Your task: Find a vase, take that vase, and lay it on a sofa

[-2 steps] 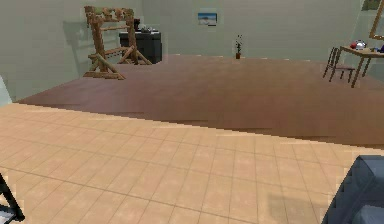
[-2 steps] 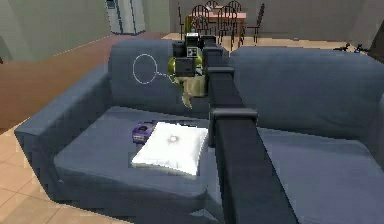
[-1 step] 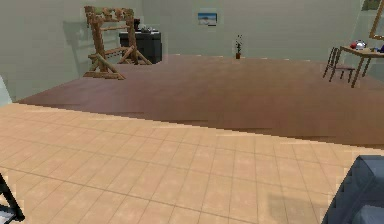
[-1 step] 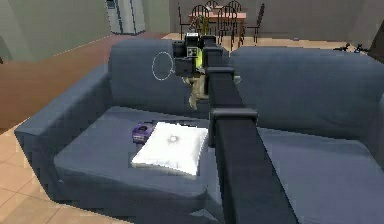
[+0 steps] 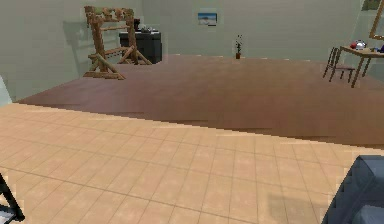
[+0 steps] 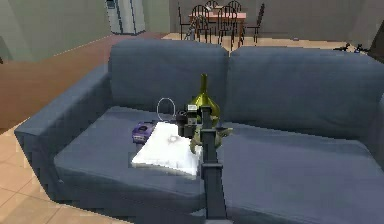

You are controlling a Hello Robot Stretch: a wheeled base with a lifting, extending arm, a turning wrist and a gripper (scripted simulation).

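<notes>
Drop-off step, I reckon
Olive vase (image 6: 204, 97) right by the jaws, blue sofa (image 6: 300, 100) behind; can't tell if they're gripping it. Next, probably: lower it onto the seat.

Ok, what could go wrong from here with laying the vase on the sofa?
Whether the tool holds the yellow-green vase cannot be told, so it might drop early. Laid down here, it may land on the white cushion or purple thing on the sofa and roll off.
</notes>
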